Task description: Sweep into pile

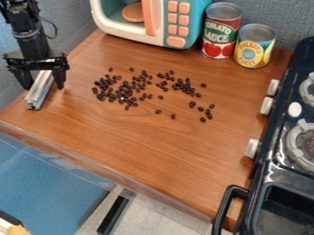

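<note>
Well, the black two-finger claw point(44, 87) grips a silver metal bar point(40, 92); hasty sweeping could roll dark oval beans point(160, 97) farther from the claw.

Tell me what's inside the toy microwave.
Inside the toy microwave is a round orange plate. The orange handle hides whatever is behind it, and the picture's top edge cuts off the rest.

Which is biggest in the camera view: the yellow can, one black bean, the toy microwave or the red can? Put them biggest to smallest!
1. toy microwave
2. red can
3. yellow can
4. black bean
</note>
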`<state>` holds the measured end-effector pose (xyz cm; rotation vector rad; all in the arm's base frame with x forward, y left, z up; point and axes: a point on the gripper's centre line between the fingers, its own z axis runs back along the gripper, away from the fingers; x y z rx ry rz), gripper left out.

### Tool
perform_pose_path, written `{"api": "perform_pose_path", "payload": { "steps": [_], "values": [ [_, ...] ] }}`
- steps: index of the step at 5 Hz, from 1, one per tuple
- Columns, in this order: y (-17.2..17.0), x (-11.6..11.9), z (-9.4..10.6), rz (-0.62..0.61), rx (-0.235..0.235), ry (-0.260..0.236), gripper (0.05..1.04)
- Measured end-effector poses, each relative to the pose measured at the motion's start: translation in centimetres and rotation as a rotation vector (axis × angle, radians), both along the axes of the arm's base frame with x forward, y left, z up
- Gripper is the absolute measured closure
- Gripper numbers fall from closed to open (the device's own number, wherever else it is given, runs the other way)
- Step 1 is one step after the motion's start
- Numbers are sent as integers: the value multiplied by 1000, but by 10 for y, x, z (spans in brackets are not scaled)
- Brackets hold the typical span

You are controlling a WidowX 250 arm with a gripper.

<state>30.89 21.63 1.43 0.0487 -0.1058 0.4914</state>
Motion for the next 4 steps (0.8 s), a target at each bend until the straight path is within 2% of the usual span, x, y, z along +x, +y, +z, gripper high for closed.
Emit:
{"api": "perform_pose_path", "payload": {
  "steps": [1,2,3,4],
  "values": [
    [5,6,-3,18,19,0,133],
    [9,10,-4,65,41,-43,421],
    [9,13,-3,62,46,-52,673],
    [7,12,-5,63,44,-50,686]
  ]
}}
